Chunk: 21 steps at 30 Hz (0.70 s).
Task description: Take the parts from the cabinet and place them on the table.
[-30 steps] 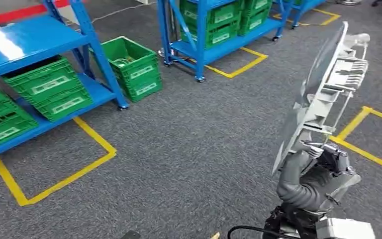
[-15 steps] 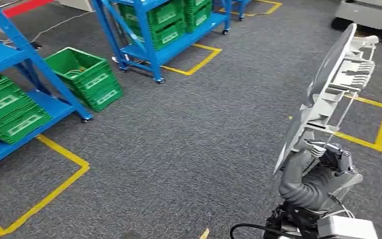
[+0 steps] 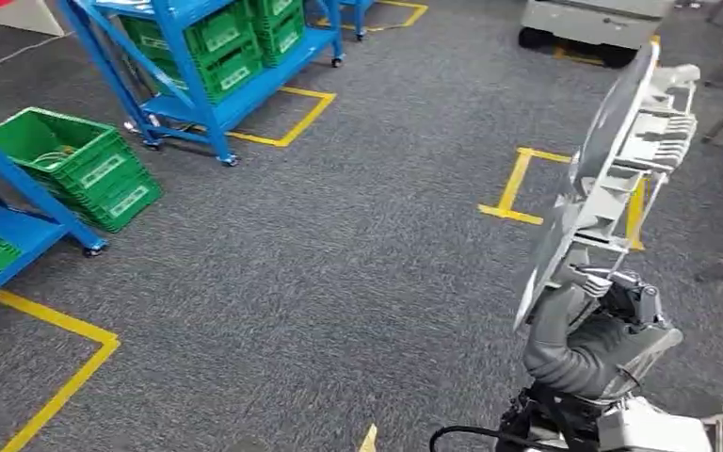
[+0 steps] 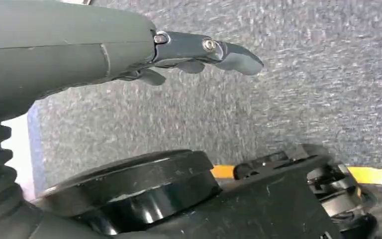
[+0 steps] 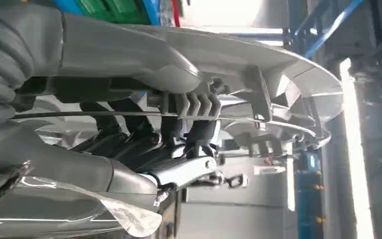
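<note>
The part (image 3: 612, 179) was pale grey-white with ribbed fins. The right hand (image 3: 602, 325) was grey with darker fingers. Green crates (image 3: 75, 165) sat by blue shelving (image 3: 188, 94) on speckled grey carpet (image 3: 339, 264) marked with yellow tape (image 3: 513, 184).

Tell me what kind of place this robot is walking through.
Probably a warehouse or factory parts store: blue racks hold green crates, another crate sits on the grey carpet, and yellow tape marks floor bays. The right hand holds a grey part.
</note>
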{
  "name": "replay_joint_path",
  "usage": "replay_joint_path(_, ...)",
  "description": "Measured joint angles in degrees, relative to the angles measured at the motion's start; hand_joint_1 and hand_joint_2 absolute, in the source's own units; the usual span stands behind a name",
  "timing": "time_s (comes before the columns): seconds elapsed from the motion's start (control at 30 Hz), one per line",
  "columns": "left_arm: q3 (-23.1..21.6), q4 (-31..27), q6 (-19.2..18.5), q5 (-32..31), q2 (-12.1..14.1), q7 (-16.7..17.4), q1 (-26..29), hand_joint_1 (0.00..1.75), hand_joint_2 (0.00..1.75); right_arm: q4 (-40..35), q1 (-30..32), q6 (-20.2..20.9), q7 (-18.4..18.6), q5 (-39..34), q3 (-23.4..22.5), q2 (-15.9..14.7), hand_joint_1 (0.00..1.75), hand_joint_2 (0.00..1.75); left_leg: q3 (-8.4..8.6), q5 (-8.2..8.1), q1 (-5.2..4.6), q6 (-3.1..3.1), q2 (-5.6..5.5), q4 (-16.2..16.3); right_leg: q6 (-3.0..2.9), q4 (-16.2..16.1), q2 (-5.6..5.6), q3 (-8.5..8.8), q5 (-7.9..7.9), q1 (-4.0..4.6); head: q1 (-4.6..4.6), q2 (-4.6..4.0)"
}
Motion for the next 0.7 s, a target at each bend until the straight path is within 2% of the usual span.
replay_joint_path(0.03, 0.0, 0.0, 0.0, 0.0, 0.1, 0.0, 0.0, 0.0, 1.75, 0.0, 0.0, 0.0, 0.0, 0.0, 0.0, 0.0, 1.75, 1.75, -0.02, -0.02, 0.0, -0.01, 0.85, 0.0, 0.26, 3.0, -0.14, -1.27, -0.91, -0.1, 0.04, 0.0)
replay_joint_path(0.07, 0.0, 0.0, 0.0, -0.1, 0.1, 0.0, 0.0, 0.0, 1.75, 0.0, 0.0, 0.0, 0.0, 0.0, 0.0, 0.0, 1.75, 1.75, 0.02, -0.04, 0.01, -0.04, 1.67, 0.1, 0.43, 3.5, -0.29, -1.25, -0.49, -0.25, 0.05, 0.0)
replay_joint_path(0.1, 0.0, 0.0, 0.0, -0.1, 0.1, 0.0, 0.0, 0.0, 1.75, 0.0, 0.0, 0.0, 0.0, 0.0, 0.0, 0.0, 1.75, 1.75, 0.06, -0.14, 0.01, -0.19, 2.44, 0.1, 0.55, 1.6, -0.54, -0.02, 0.93, -0.37, 0.02, 0.0)
replay_joint_path(0.13, 0.0, 0.0, 0.0, -0.1, 0.1, 0.0, 0.0, 0.0, 1.75, 0.0, 0.0, 0.0, 0.0, -0.1, -0.1, 0.0, 1.75, 1.75, 0.14, -0.3, 0.04, -0.4, 3.25, 0.1, 0.61, -3.0, -1.11, 2.67, 3.24, -0.44, 0.04, 0.0)
replay_joint_path(0.17, 0.0, 0.0, 0.0, -0.1, 0.1, 0.0, 0.0, 0.0, 1.75, 0.0, 0.0, 0.0, 0.0, 0.0, -0.1, 0.0, 1.75, 1.75, 0.3, -0.55, 0.1, -0.71, 3.96, 0.3, 0.63, -8.8, -2.37, 6.13, 5.52, -0.46, 0.02, 0.0)
replay_joint_path(0.2, 0.0, 0.0, 0.0, -0.2, 0.2, 0.0, 0.0, 0.0, 1.75, 0.0, -0.2, 0.0, 0.0, 0.0, -0.1, 0.0, 1.75, 1.75, 0.47, -0.84, -0.1, -1.14, 4.51, 0.4, 0.61, -12.2, -5.09, 7.85, 4.86, -0.11, 0.04, 0.0)
replay_joint_path(0.23, 0.0, 0.0, 0.1, -0.3, 0.3, 0.0, 0.1, 0.0, 1.75, 0.1, -0.5, 0.0, 0.0, 0.0, 0.0, 0.0, 1.75, 1.75, 0.14, -1.18, -0.56, -1.54, 5.07, 0.8, -0.18, -12.9, -5.45, 8.72, 4.74, 0.33, 0.26, 0.0)
replay_joint_path(0.27, 0.0, 0.0, 0.2, -0.2, 0.3, 0.0, 0.2, 0.0, 1.75, 0.1, -0.6, 0.0, 0.1, -0.1, 0.0, 0.0, 1.75, 1.75, 0.29, -1.16, -0.63, -1.69, 5.42, 0.8, -1.07, -12.7, -4.42, 8.45, 4.79, 0.27, -0.02, 0.0)
replay_joint_path(0.33, 0.0, 0.0, 0.2, -0.2, 0.3, 0.0, 0.1, 0.0, 1.75, 0.1, -0.5, 0.0, 0.1, -0.1, -0.1, 0.0, 1.75, 1.75, 0.67, -1.16, -0.58, -1.93, 6.57, 0.7, -1.71, -12.6, -3.31, 8.14, 4.74, 0.49, -0.02, 0.0)
replay_joint_path(0.37, 0.0, 0.0, 0.2, -0.2, 0.3, 0.0, 0.0, 0.0, 1.75, 0.1, -0.5, 0.0, 0.1, -0.1, -0.1, 0.0, 1.75, 1.75, 0.72, -1.71, -0.4, -2.34, 6.59, 0.8, -2.25, -12.8, -2.69, 8.31, 4.96, 0.23, -0.04, 0.0)
replay_joint_path(0.4, 0.0, 0.0, 0.2, -0.2, 0.3, 0.0, 0.0, 0.0, 1.75, 0.1, -0.6, 0.0, 0.1, -0.1, -0.1, 0.0, 1.75, 1.75, 0.57, -2.73, -0.15, -2.69, 3.58, 1.6, -2.56, -12.9, -2.19, 8.28, 5.02, 0.15, -0.22, 0.0)
replay_joint_path(0.43, 0.0, 0.0, 0.2, -0.2, 0.3, -0.1, 0.0, 0.0, 1.75, 0.1, -0.8, 0.0, 0.1, -0.1, 0.0, 0.0, 1.75, 1.75, -0.76, -4.73, 0.07, -2.73, 1.3, 4.7, -2.92, -12.8, -1.59, 8.25, 5.04, 0.15, -0.37, 0.0)
replay_joint_path(0.47, 0.0, 0.0, 0.2, 0.1, 0.3, -0.1, -0.1, 0.0, 1.75, 0.1, -0.8, 0.0, 0.1, -0.2, 0.1, 0.0, 1.75, 1.75, -2.56, -6.84, 0.07, -2.73, 0.57, 8.8, -3.14, -12.8, -1.08, 8.25, 5.04, 0.19, -0.35, 0.0)
replay_joint_path(0.5, 0.0, 0.0, 0.2, 0.2, 0.3, -0.3, -0.4, 0.0, 1.75, 0.1, -0.9, 0.0, 0.2, -0.4, 0.2, 0.0, 1.75, 1.75, -5.01, -8.99, 0.03, -2.74, 0.22, 14.3, -3.22, -12.8, -0.3, 8.25, 5.05, 0.33, -0.37, 0.0)
replay_joint_path(0.53, 0.0, 0.0, 0.2, 0.3, 0.3, -0.3, -0.6, 0.0, 1.75, 0.2, -0.9, 0.0, 0.2, -0.5, 0.3, 0.0, 1.75, 1.75, -6.53, -9.97, 0.02, -2.68, 0.12, 17.7, -3.31, -12.8, 0.36, 8.26, 5.06, 0.46, -0.37, 0.0)
replay_joint_path(0.57, 0.0, 0.0, 0.2, 0.3, 0.3, -0.3, -0.8, 0.0, 1.75, 0.3, -0.9, 0.0, 0.3, -0.6, 0.3, 0.0, 1.75, 1.75, -7.05, -9.48, 0.02, -2.51, 0.1, 18.8, -3.37, -12.8, 1.19, 8.3, 5.1, 0.57, -0.33, 0.0)
replay_joint_path(0.6, 0.0, 0.0, 0.1, 0.3, 0.3, -0.3, -0.8, 0.0, 1.75, 0.3, -0.9, 0.0, 0.4, -0.7, 0.3, 0.0, 1.75, 1.75, -6.57, -7.81, 0.01, -2.25, 0.07, 17.6, -3.38, -12.8, 2.04, 8.35, 5.11, 0.68, -0.35, 0.0)
replay_joint_path(0.63, 0.0, 0.0, 0.1, 0.3, 0.3, -0.3, -0.7, 0.0, 1.75, 0.3, -0.9, 0.0, 0.5, -0.8, 0.3, 0.0, 1.75, 1.75, -5.27, -5.15, 0.0, -1.88, -0.16, 14.3, -3.43, -12.8, 2.95, 8.38, 5.16, 0.78, -0.35, 0.0)
replay_joint_path(0.67, 0.0, 0.0, 0.1, 0.2, 0.3, -0.3, -0.6, 0.0, 1.75, 0.3, -0.9, 0.0, 0.5, -0.8, 0.3, 0.0, 1.75, 1.75, -3.49, -2.07, -0.07, -1.44, -0.87, 9.7, -3.37, -12.8, 3.87, 8.47, 5.22, 0.84, -0.35, 0.0)
replay_joint_path(0.7, 0.0, 0.0, 0.1, 0.2, 0.3, -0.3, -0.3, 0.0, 1.75, 0.3, -0.9, 0.0, 0.5, -0.8, 0.4, 0.0, 1.75, 1.75, -1.97, 0.41, -0.14, -0.95, -3.05, 5.4, -3.32, -12.8, 4.58, 8.49, 5.26, 0.8, -0.35, 0.0)
